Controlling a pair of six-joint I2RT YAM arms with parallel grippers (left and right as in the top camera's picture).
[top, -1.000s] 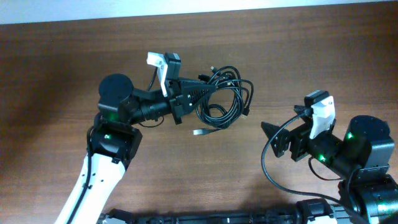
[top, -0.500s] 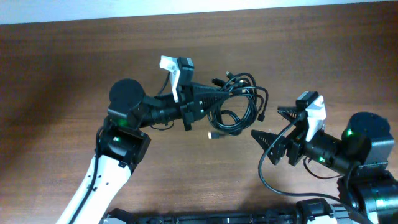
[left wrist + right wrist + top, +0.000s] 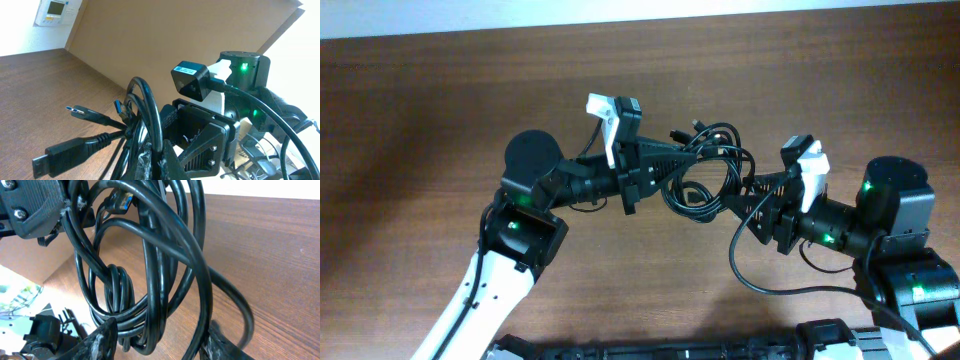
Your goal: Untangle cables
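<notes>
The cables (image 3: 712, 160) are a tangled bundle of black loops hanging above the brown table (image 3: 420, 100). My left gripper (image 3: 682, 158) is shut on strands at the bundle's left side; in the left wrist view the cords (image 3: 145, 110) rise straight out of its pinched fingertips (image 3: 161, 156). My right gripper (image 3: 735, 198) has reached in from the right. Its jaws stand apart on either side of the lower loops (image 3: 150, 255), with gaps still showing beside the cords (image 3: 160, 335). Plug ends (image 3: 75, 110) stick out to the left.
The left gripper's finger (image 3: 35, 207) shows at the top left of the right wrist view. The right arm's base (image 3: 900, 210) sits at the right edge, with its own thick wire (image 3: 770, 285) looping below. White wall runs along the table's far edge.
The left gripper carried the bundle to the right and slightly toward the front. The right gripper swung left to the loops, and its jaws have narrowed around them.
</notes>
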